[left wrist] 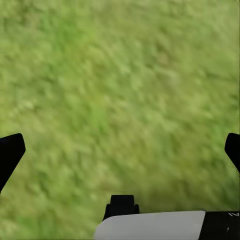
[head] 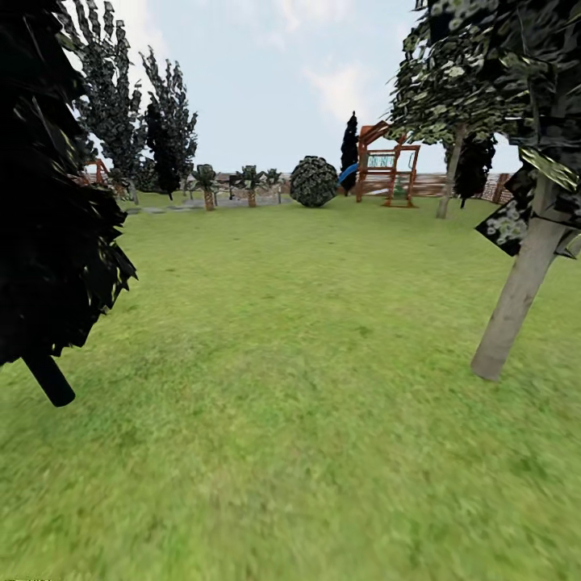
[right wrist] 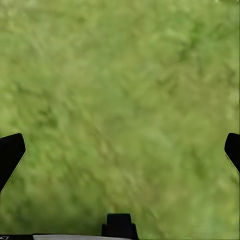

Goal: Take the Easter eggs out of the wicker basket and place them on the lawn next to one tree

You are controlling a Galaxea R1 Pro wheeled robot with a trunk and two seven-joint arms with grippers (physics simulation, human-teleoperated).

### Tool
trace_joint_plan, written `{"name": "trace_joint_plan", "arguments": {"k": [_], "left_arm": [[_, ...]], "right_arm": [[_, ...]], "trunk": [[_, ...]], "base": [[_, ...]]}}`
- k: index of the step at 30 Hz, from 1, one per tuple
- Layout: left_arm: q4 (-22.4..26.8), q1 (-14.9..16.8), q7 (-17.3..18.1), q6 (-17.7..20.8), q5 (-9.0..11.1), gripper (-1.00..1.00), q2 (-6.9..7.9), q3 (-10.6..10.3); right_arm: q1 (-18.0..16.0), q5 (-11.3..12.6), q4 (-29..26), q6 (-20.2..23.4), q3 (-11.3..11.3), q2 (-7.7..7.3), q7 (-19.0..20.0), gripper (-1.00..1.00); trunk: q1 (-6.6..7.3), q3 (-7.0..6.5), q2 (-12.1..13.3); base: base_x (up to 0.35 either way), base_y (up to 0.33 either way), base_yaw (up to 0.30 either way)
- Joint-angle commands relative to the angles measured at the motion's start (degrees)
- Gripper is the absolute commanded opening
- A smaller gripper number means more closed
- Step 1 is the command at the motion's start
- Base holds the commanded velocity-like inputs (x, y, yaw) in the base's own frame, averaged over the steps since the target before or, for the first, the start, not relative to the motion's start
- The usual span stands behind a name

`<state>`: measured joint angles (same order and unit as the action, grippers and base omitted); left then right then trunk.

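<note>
Both pincers, left pincer and right pincer, hang spread wide and empty over the lawn.

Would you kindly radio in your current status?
Both pincers open, empty, over short mottled green lawn. Bare grey-brown tree trunk ahead right. Dark cone-shaped tree close left.

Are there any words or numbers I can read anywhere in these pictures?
No text can be read for sure.
Playset: a pale teal panel with dark marks, too small and blurred to read.
Left gripper: a tiny white mark at the edge of its dark body, cut off and unreadable.
Lawn, tree: no writing.
</note>
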<state>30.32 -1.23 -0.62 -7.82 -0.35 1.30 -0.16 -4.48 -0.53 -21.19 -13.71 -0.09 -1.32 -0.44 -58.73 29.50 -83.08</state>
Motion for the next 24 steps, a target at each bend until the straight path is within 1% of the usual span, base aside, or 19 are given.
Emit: {"name": "trace_joint_plan", "arguments": {"k": [1,24], "left_arm": [[0.0,0.0,0.0,0.0,0.0,1.0,0.04,-0.01],[0.0,0.0,0.0,0.0,0.0,1.0,0.1,-0.02]], "right_arm": [[0.01,0.0,0.0,0.0,0.0,0.0,0.0,1.0],[0.0,0.0,-0.15,0.01,0.0,0.0,0.0,1.0]], "trunk": [[0.0,0.0,0.0],[0.0,0.0,0.0]], "base": [[0.316,-0.094,0.29],[0.316,-0.095,0.29]]}}
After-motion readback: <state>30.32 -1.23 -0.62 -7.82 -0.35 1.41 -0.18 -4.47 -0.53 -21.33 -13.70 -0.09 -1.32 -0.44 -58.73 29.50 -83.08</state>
